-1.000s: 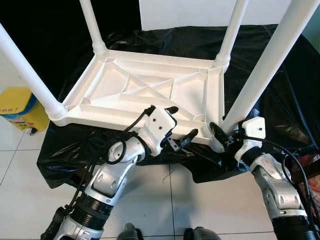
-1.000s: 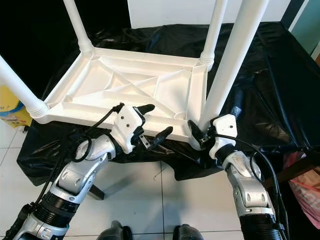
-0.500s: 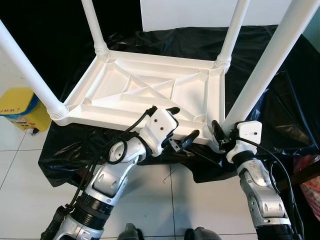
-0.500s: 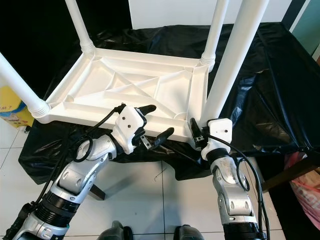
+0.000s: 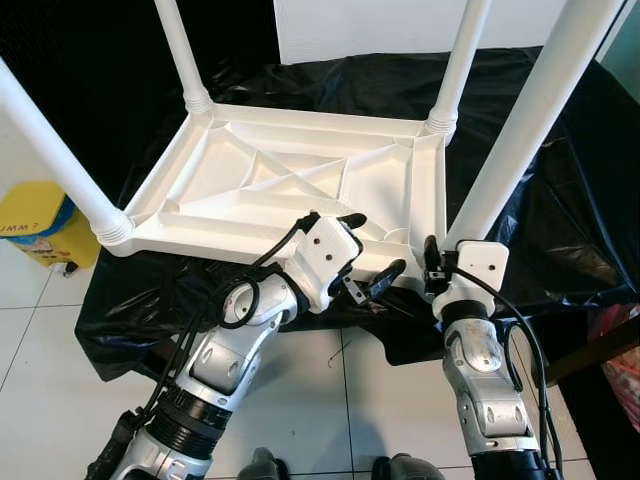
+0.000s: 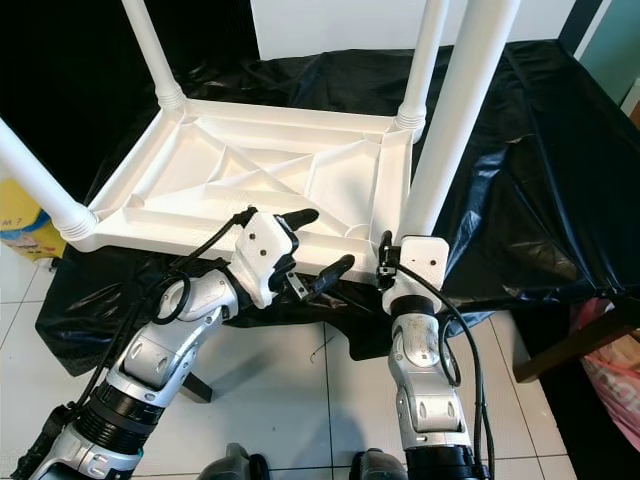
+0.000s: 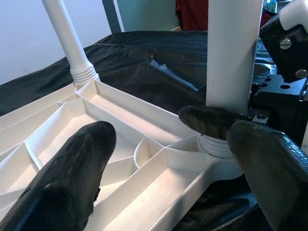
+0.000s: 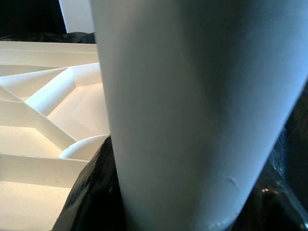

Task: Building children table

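A white plastic children's table [image 5: 300, 180] lies upside down on a worktop [image 5: 560, 210] draped in crinkled black plastic sheeting, its ribbed underside facing up and four white legs standing up from the corner sockets. The sheeting hangs over the near edge of the worktop above a floor of pale tiles [image 5: 60, 330] with dark grout lines. Behind the worktop the room is dark on the left, with a white panel [image 5: 370, 25] rising at the back. A yellow container [image 5: 45, 220] with a blue band stands on the floor on the robot's left, just beside the draped edge, and something pink [image 5: 622, 350] shows at the far right near a dark slanted bar. The near right leg [image 5: 520, 130] stands in its socket at the table's near right corner. The left tool [image 5: 365, 255] hovers at the table's near rim beside that corner, its two black fingers [image 7: 67, 173] spread wide, one over the ribbed underside and the other by the socket. The right tool [image 6: 385, 265] sits at the base of the near right leg, which rises close before its wrist camera; whether its fingers grip the leg cannot be told.
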